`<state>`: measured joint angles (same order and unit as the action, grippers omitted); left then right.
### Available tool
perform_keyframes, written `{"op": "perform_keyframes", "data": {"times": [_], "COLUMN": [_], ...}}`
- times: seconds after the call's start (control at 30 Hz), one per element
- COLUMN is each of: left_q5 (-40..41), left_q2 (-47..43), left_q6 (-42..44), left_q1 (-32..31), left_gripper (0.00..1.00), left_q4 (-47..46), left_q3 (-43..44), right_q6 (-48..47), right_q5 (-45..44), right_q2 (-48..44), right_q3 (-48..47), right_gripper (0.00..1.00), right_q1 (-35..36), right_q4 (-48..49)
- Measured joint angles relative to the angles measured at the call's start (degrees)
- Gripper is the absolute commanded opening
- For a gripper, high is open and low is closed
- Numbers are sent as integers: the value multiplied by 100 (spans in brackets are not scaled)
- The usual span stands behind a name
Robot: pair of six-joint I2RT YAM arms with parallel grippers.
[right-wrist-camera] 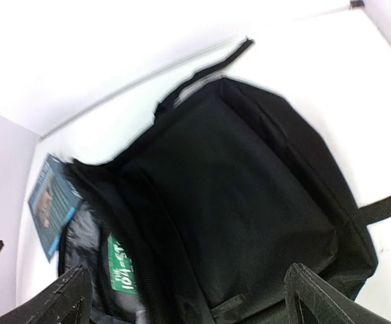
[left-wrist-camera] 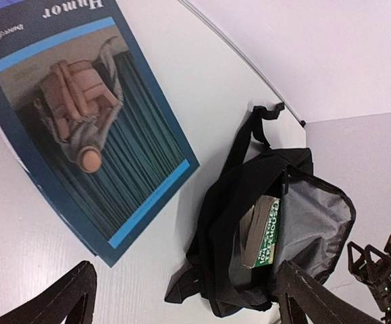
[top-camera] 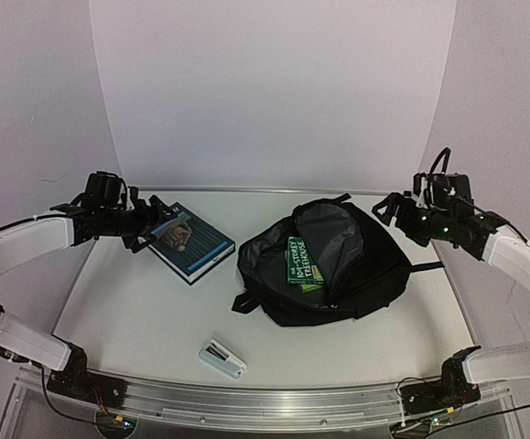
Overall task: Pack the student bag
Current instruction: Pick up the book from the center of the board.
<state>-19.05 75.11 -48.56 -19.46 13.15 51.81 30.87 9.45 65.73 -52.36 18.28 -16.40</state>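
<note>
While a small white object lies nearest the bases, the student bag is found mid-table, unzipped, with a green book inside. Left of it, the blue book is reached soonest by the left gripper, spread wide and empty. The right gripper is likewise spread.

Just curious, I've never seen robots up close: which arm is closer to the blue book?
Left. The left gripper is at the blue book, by its left corner; the right gripper is far off, on the other side of the backpack.
</note>
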Motion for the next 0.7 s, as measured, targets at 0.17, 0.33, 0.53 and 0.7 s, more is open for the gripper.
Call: {"op": "perform_keyframes", "data": {"times": [0.17, 0.33, 0.53, 0.7], "left_q5": [-227, -439, -876, -1108], "left_q2": [0, 146, 1119, 1965], "left_q6": [188, 11, -306, -439], "left_q1": [872, 2011, 2277, 2280], "left_gripper": [92, 87, 82, 80], "left_q4": [98, -632, -1786, -2476], "left_q3": [-42, -612, -824, -817], "right_q6": [0, 2, 20, 26], "right_q5": [162, 319, 413, 468], "right_q2": [-313, -404, -404, -404], "right_q3": [-260, -278, -269, -269], "right_gripper": [98, 98, 98, 98], "right_q1": [-2, -2, -2, 0], "right_q4": [-131, -188, -225, -254]}}
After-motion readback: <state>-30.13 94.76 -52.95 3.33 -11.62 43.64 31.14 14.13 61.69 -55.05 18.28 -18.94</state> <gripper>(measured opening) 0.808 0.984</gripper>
